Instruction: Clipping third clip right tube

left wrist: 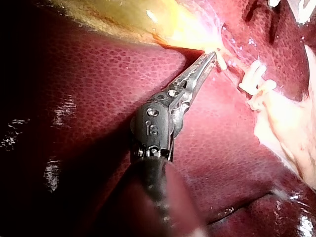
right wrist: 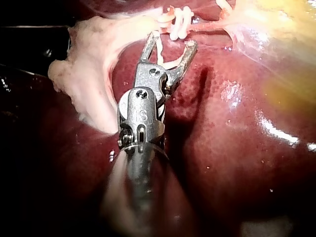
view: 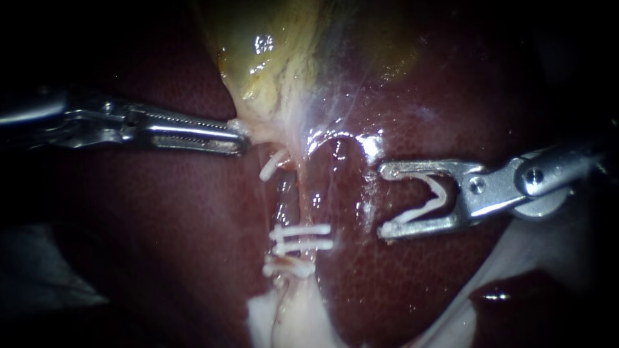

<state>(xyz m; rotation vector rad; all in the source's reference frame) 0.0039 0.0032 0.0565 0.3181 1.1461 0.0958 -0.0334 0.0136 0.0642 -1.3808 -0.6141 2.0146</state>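
Endoscope: clamping the gallbladder's (view: 277, 58) lower edge with the left instrument (view: 240, 138), jaws tight on it. Carrying a white clip (view: 432, 196) between the right instrument's (view: 385, 201) spread jaws, with the tube (view: 291, 203) ahead, apart.
Left wrist: pinching gallbladder (left wrist: 148, 19) at the jaw tips.
Right wrist: facing the tube's fitted clips (right wrist: 180, 22), just ahead.

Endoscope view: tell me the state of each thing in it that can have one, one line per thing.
Left instrument: shut on the gallbladder's lower edge.
Right instrument: spread wide, holding the loaded clip, apart from the tube.
loaded clip: open, not yet on anything.
Upper clip: closed on the tube.
Lower clips: three, closed across the tube.
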